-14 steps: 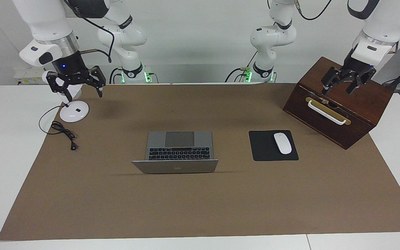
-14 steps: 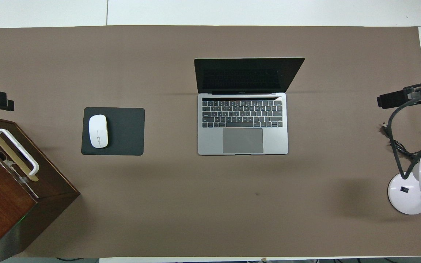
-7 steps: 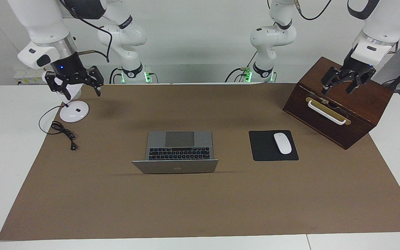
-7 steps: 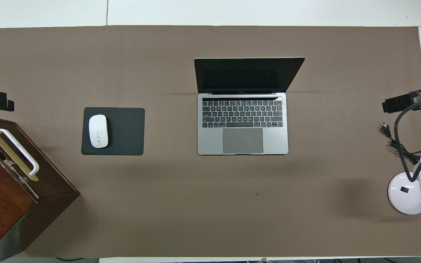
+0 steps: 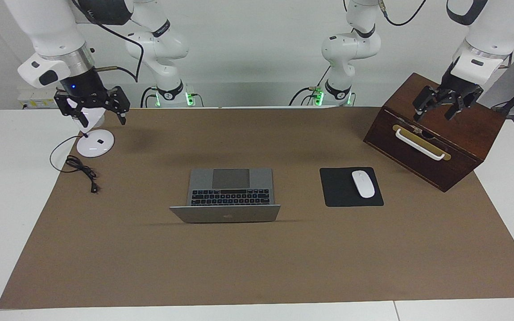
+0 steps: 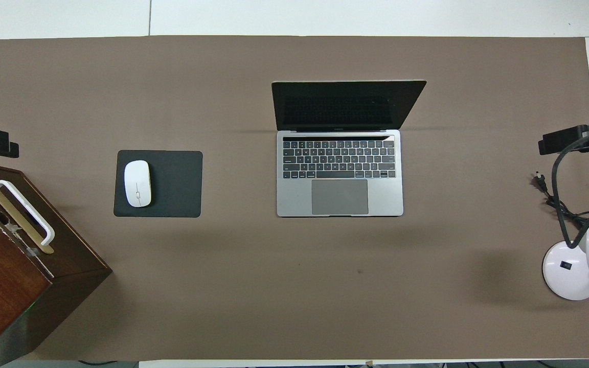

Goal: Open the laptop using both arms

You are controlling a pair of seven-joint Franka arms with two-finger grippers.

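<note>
Laptop [image 5: 229,194] open mid-tabletop [image 6: 294,306]; left hand [image 5: 445,107] over wooden box [image 5: 462,133], right hand [image 5: 93,108] over lamp [image 5: 95,143], both wide, empty, apparently parked clear.

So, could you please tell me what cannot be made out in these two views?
- Laptop screen content: dark in the overhead view, turned away in the facing view.
- Left tool, right tool: cut off by the overhead view's side edges.
- Wooden box: closed, so its contents are hidden.
- Lamp head: cut by the overhead view's edge.
</note>
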